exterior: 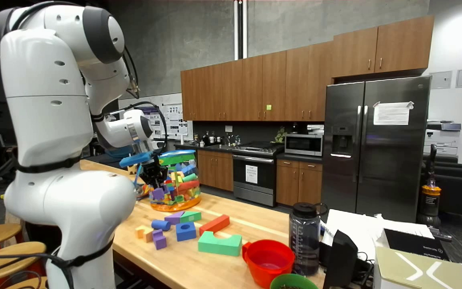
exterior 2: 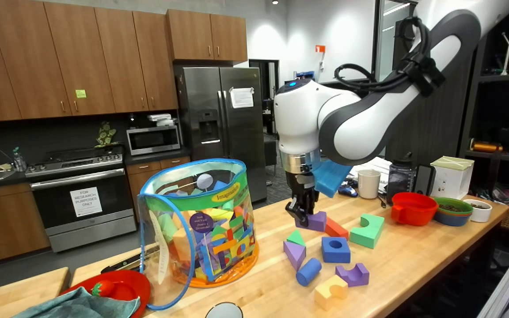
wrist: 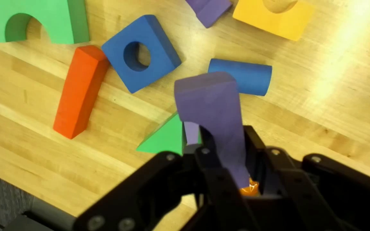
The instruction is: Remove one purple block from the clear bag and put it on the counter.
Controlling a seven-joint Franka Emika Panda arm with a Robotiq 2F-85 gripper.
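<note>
1. In the wrist view, the end effector [wrist: 228,138] clamps a purple block [wrist: 210,99] between its two dark fingers; the block has a curved cut in one side.
2. The purple block is out of the clear bag [exterior 2: 184,203], held above the table [exterior 2: 276,247] and apart from its surface.
3. The clear bag stands upright on the table, its top unclosed, a transparent flap [exterior 2: 172,274] with blue edging hanging down one side. Coloured blocks [exterior: 188,185] show inside.
4. From the wrist, the purple block hides part of a blue cylinder [wrist: 252,78] and part of a green triangle [wrist: 165,138].
5. Just beside the green triangle lies a purple triangle [exterior 2: 295,254].
6. A red bar [wrist: 79,93] lies just beside a blue holed block [wrist: 117,51]; a green arch [exterior 2: 367,236], a notched purple block [exterior 2: 352,276] and a notched yellow block [exterior 2: 330,295] lie near.
7. In both exterior views, a red bowl [exterior 2: 413,216] stands near a dark bottle [exterior: 304,241].
</note>
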